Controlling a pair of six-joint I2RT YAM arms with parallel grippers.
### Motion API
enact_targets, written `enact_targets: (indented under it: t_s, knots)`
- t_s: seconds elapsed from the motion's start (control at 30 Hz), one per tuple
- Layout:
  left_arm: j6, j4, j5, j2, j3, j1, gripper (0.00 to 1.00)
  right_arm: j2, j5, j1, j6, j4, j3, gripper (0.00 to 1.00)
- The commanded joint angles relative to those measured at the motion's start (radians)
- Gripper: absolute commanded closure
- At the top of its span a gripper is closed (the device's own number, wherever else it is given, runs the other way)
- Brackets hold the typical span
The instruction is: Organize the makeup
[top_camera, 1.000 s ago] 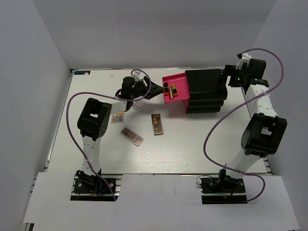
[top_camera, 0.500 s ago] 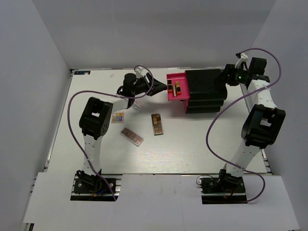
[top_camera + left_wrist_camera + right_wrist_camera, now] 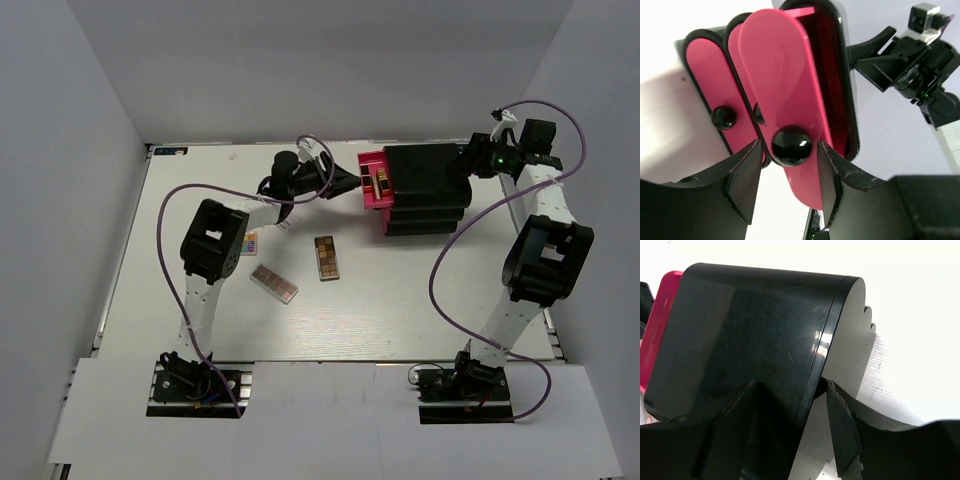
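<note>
The pink drawer [image 3: 372,181] sticks a little way out of the black box [image 3: 428,185], with gold-and-black lipsticks [image 3: 379,183] lying in it. My left gripper [image 3: 348,183] is at the drawer's front. In the left wrist view its jaws [image 3: 789,146] stand open on either side of the drawer's black knob [image 3: 791,145], with a thin gap on each side. My right gripper [image 3: 478,160] is at the box's far right end, and its fingers [image 3: 790,385] are closing over the rear edge of the box [image 3: 750,325]. Two brown palettes [image 3: 326,257] [image 3: 274,284] lie on the table.
A small colourful palette [image 3: 247,241] lies half under my left arm. Two lower pink drawer fronts [image 3: 705,75] sit closed below the one at my jaws. The box stands at the back right of the white table [image 3: 400,300]. Purple cables loop over both arms.
My left gripper has moved right and the pink drawer has slid a little further into the box. The right gripper's jaws have narrowed around the box's rear edge.
</note>
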Motion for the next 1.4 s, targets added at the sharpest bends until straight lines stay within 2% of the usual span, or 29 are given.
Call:
enact_targets:
  t_s: [0.0,0.83,1.0,1.1,1.17,1.37]
  knots:
    - [-0.009,0.014,0.012,0.013,0.059,-0.04,0.43,0.042,-0.05,0.024,-0.006,-0.111,0.007,0.39]
    - [-0.047,-0.049,-0.024,0.17,0.311,-0.116,0.45,0.062,-0.054,0.037,-0.005,-0.129,0.019,0.43]
    - [-0.047,-0.047,-0.024,0.168,0.302,-0.116,0.43,0.075,-0.065,0.044,-0.019,-0.147,0.031,0.43]
    - [-0.041,-0.038,-0.022,0.144,0.265,-0.116,0.35,0.075,-0.048,0.043,-0.017,-0.14,0.031,0.42]
    - [-0.035,-0.032,-0.025,0.115,0.228,-0.116,0.31,0.07,-0.044,0.037,-0.016,-0.135,0.03,0.4]
    - [-0.004,-0.026,-0.027,0.032,0.104,-0.083,0.29,0.069,-0.036,0.037,-0.013,-0.132,0.025,0.38]
